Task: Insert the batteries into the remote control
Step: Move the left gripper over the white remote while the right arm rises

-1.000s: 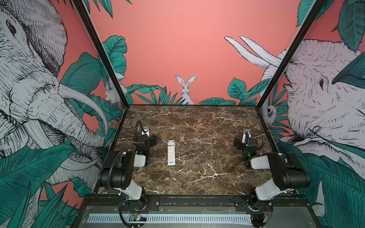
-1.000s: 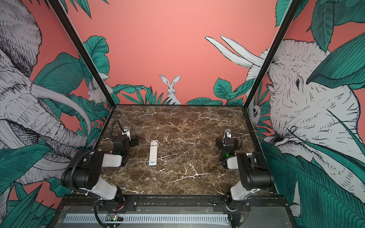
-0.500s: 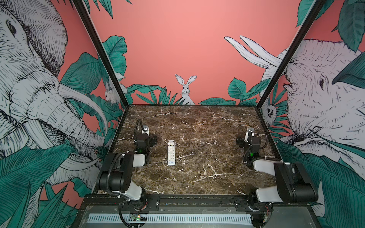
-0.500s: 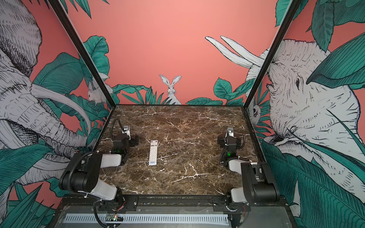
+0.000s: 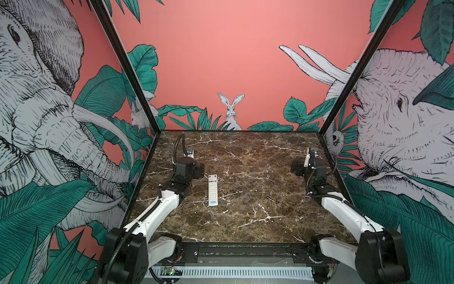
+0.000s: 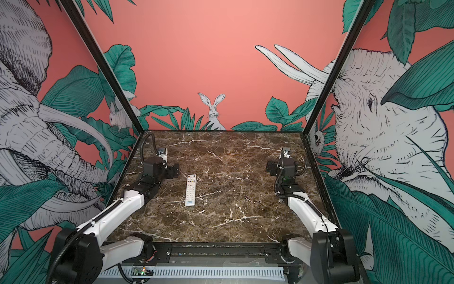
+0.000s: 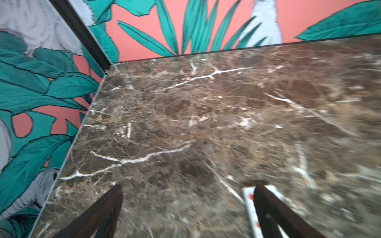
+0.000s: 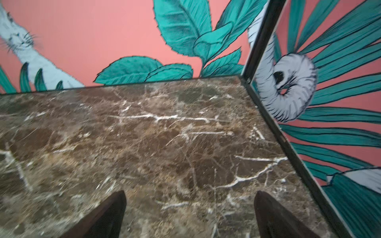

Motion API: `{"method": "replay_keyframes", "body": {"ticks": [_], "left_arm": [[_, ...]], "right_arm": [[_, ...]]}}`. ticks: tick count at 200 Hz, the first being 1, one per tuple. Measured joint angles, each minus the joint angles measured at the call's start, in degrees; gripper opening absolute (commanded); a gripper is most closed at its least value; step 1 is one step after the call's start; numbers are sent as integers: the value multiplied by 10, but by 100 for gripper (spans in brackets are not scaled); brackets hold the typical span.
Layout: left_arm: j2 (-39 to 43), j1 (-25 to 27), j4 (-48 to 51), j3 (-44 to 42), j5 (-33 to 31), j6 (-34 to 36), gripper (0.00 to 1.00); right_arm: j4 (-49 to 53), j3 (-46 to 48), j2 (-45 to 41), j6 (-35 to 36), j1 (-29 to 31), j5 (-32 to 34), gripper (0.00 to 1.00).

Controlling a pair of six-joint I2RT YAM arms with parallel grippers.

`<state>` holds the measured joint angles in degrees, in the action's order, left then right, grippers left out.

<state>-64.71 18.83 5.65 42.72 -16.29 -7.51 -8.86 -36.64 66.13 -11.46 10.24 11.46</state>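
Nothing of the loading looks done yet. The remote [image 5: 213, 190] lies flat on the worktop [image 5: 245, 152], button side up, left of centre and just beside the left arm, with its blue band at the near end. The back, where I'd expect the battery bay, is face down and out of sight, so I can't tell whether a cover is fitted. The batteries [image 5: 270, 198] lie loose on the worktop, close together, well to the right of the remote and nearer the right arm. What is left, by my reckoning, is everything: turning the remote over, baring the bay, and picking up and seating both cells. The left end effector [image 7: 188, 186] has its jaws spread wide and holds nothing; a corner of the remote peeks out behind one finger in its wrist view. The right end effector [image 8: 190, 193] is just as wide and empty, over bare worktop near the right wall. The remote is a slim white slab, probably hard plastic, with rows of small buttons. The batteries are tiny, dark, slim cylinders, likely to roll and hard to pick out against the dark brown, white-veined marble surface. The fingers [image 8: 107, 214] look dark and tapered.
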Motion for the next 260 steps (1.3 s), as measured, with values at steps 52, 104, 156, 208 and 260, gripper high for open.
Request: {"method": "replay_keyframes", "body": {"ticks": [52, 104, 156, 208, 260], "left_arm": [[-26, 36, 146, 56, 85, -108, 100], [-146, 84, 202, 114, 121, -134, 98], [-233, 104, 216, 148, 112, -148, 98], [-277, 107, 218, 161, 80, -171, 99], [-313, 107, 217, 162, 72, -189, 96]], "right_arm": [[99, -31, 10, -21, 51, -72, 99], [154, -57, 32, -22, 95, -127, 99], [176, -62, 63, -19, 115, -157, 99], [177, -62, 75, -17, 122, -169, 99], [177, -65, 88, -14, 125, -180, 99]]}}
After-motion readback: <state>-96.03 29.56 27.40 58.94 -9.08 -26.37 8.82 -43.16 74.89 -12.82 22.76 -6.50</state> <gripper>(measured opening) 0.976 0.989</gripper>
